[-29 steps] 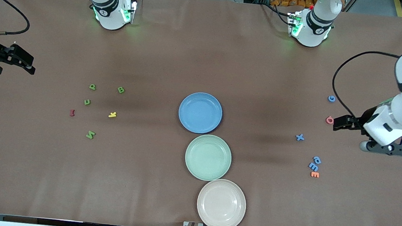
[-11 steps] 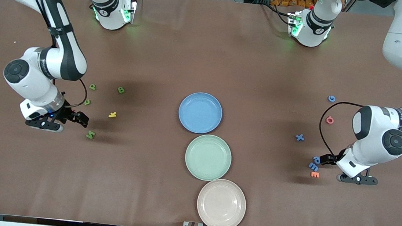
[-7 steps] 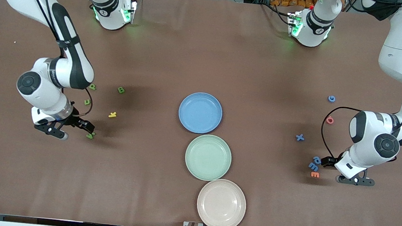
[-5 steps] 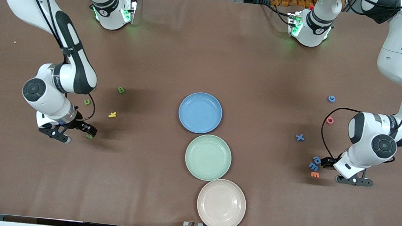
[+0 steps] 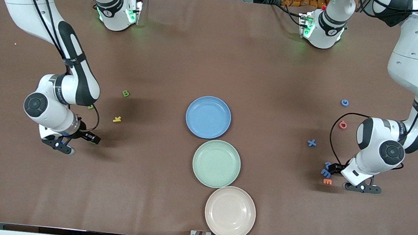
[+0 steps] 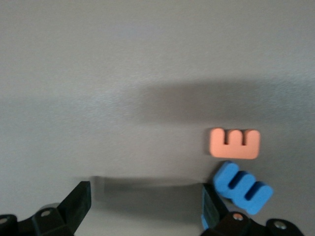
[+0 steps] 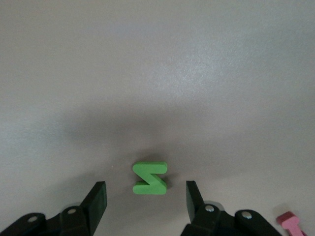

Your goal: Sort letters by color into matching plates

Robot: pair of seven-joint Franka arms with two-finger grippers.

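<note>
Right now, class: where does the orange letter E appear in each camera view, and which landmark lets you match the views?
Front view: the orange letter E lies on the table toward the left arm's end.
Left wrist view: the orange letter E lies flat, in plain sight.
Right wrist view: not in it.
Shared landmark: the blue letter E right beside it.
</note>
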